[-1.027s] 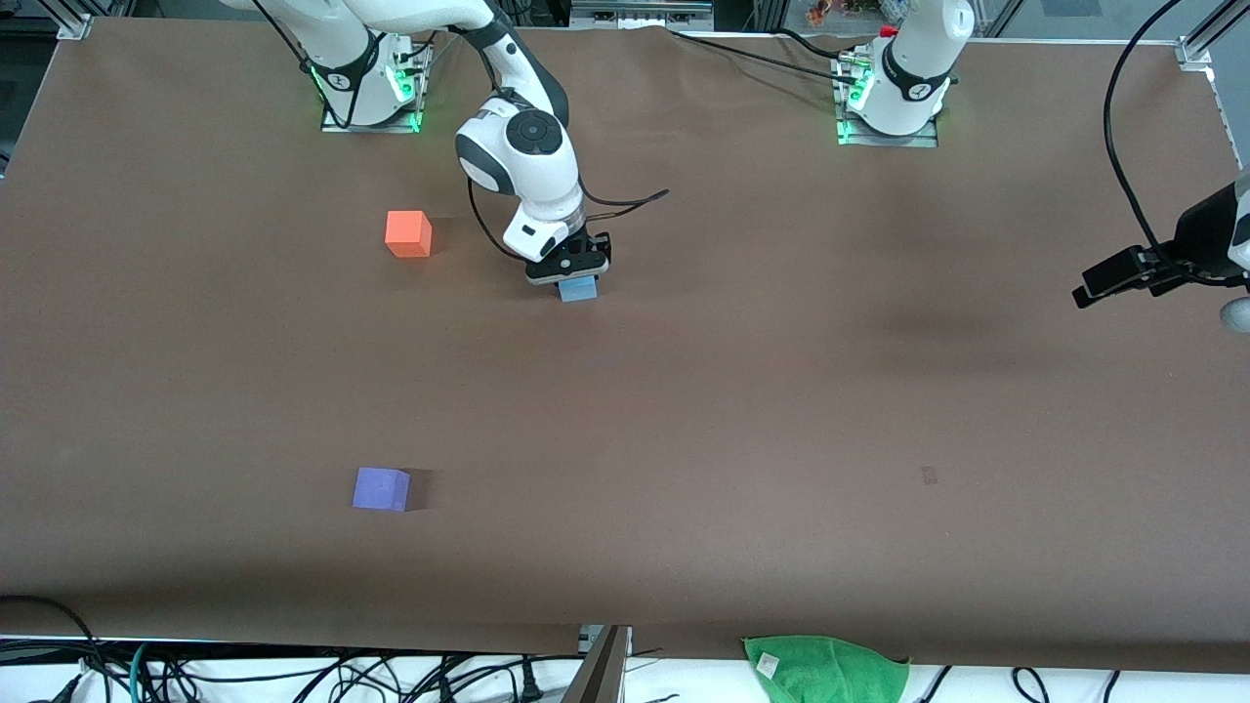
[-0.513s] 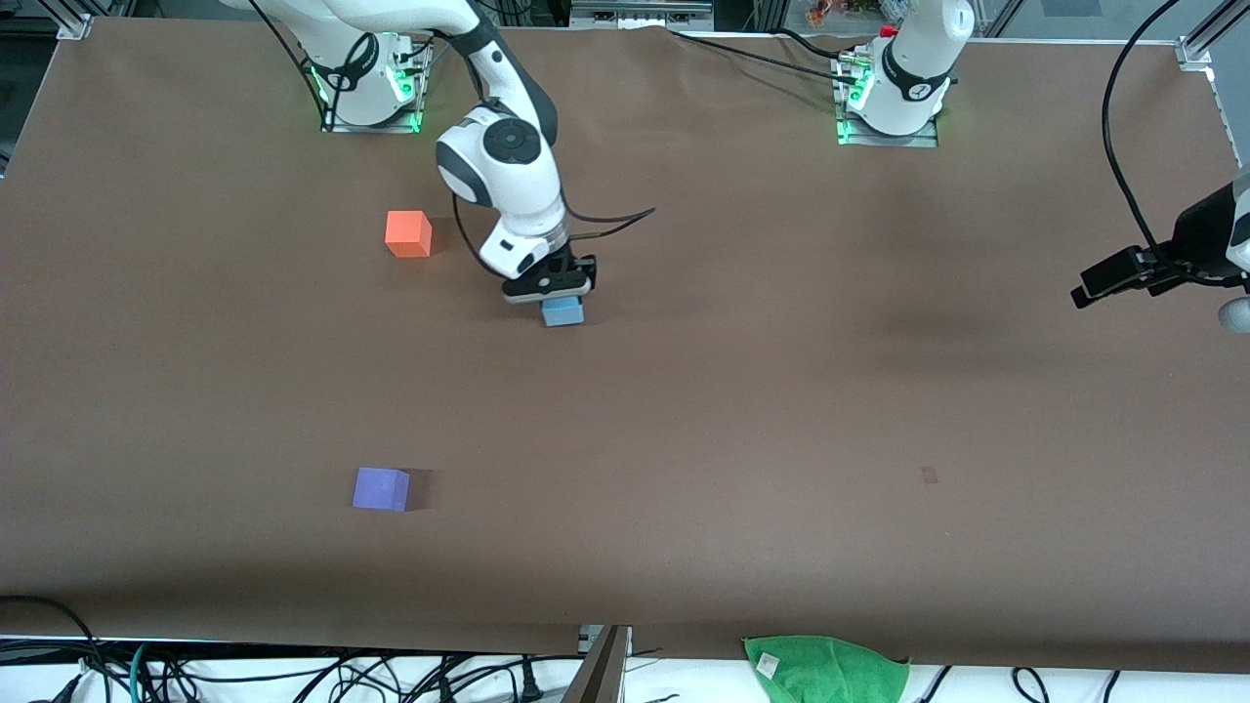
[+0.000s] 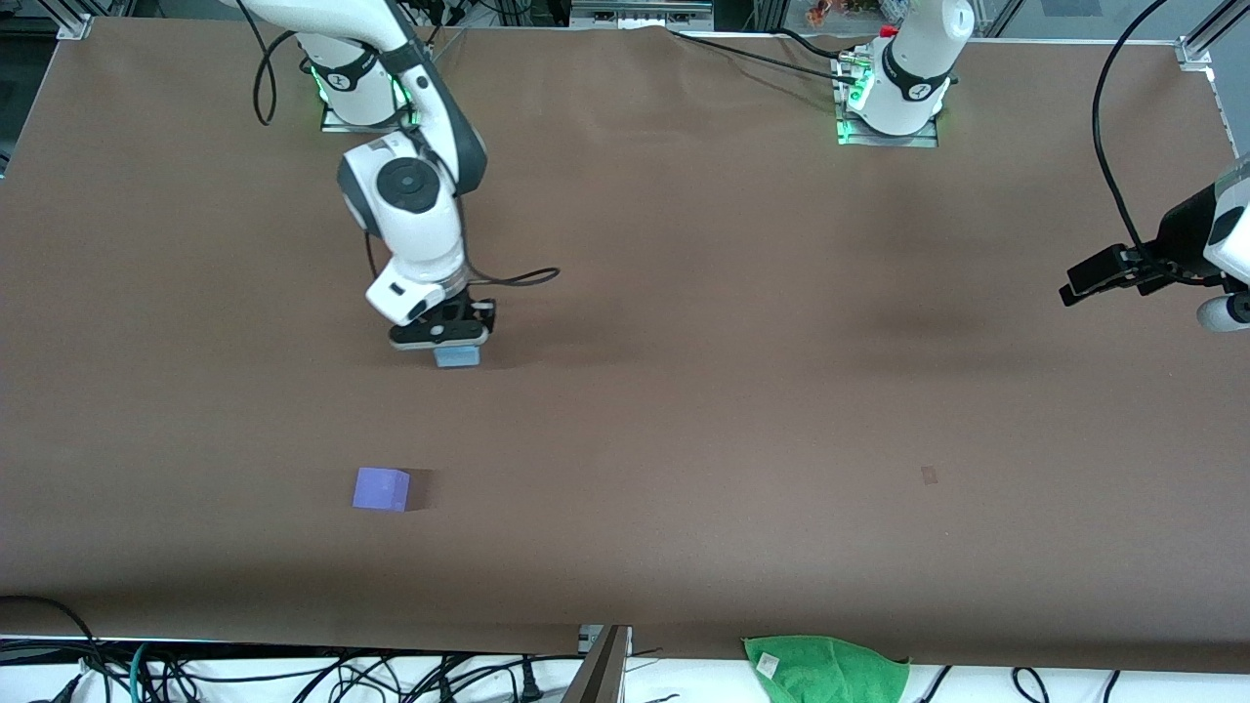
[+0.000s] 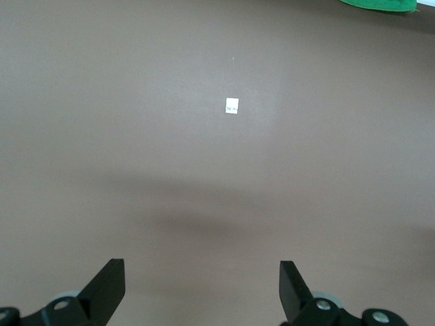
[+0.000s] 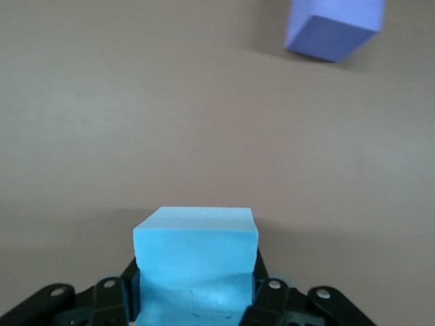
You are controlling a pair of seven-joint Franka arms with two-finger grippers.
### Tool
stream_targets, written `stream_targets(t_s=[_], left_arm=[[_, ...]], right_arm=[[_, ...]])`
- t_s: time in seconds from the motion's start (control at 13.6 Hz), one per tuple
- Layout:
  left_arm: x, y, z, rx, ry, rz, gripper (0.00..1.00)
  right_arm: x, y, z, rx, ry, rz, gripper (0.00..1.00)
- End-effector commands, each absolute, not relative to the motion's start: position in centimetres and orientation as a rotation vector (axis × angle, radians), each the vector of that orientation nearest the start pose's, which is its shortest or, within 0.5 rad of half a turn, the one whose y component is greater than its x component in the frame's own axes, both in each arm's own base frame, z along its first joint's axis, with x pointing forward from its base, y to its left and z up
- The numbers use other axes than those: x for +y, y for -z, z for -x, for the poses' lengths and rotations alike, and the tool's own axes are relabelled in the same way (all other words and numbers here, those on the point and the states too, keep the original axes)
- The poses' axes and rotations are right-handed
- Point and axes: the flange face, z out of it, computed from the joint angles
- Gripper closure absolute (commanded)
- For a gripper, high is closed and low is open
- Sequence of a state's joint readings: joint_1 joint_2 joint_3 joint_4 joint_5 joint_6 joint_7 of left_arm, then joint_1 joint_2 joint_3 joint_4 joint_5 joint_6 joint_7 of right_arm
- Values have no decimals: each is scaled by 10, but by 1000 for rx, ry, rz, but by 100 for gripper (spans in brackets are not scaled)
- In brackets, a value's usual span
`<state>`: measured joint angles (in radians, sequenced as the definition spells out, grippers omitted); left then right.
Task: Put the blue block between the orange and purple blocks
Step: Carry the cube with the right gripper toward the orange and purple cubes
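Observation:
My right gripper [image 3: 455, 344] is shut on the sky-blue block [image 3: 457, 356] and holds it just above the brown table, toward the right arm's end. In the right wrist view the blue block [image 5: 196, 255] fills the space between the fingers, and the purple block [image 5: 334, 26] lies on the table apart from it. The purple block [image 3: 381, 488] sits nearer to the front camera than the spot under the held block. The orange block is hidden by the right arm. My left gripper [image 3: 1108, 274] waits open and empty over the left arm's end of the table; its fingers [image 4: 107, 288] stand wide apart.
A green cloth [image 3: 826, 667] lies off the table's front edge and shows in the left wrist view [image 4: 380, 3]. A small pale tag [image 4: 232, 106] is stuck on the table [image 3: 781, 391]. Cables hang along the front edge.
The right arm has carried the blue block toward the right arm's end and closer to the front camera, and now covers the orange block. The left gripper has shifted slightly.

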<state>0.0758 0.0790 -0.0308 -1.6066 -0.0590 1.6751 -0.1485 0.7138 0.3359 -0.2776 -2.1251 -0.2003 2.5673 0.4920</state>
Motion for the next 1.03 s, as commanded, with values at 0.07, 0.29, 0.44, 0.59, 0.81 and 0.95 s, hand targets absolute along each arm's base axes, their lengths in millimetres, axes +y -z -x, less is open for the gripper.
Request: stream_targets(t_s=[0.07,0.29,0.44,0.59,0.81,0.95], left_arm=[[21,-574,-583,-317,-30,3161,0],[20,-574,-583,-314,-30,3161,0],[20,-573,-583,-314,-32,3161,0],[20,-573,-582,-314,-32,3161,0],[19,-572,-583,-312,-35,3161,0],[19,-572,-583,-312,-35,3161,0]], right_arm=[[213,-263,-534,-133,247,3292,62],[212,-266,-539,-130,241,3298,62],[212,-272,-545,-142,194,3319,62],[207,-272,-548,-44,160,3281,62],[185,-270,-558,-31,96,3215,62],[169,-265,-563,-19,67,3187,62]])
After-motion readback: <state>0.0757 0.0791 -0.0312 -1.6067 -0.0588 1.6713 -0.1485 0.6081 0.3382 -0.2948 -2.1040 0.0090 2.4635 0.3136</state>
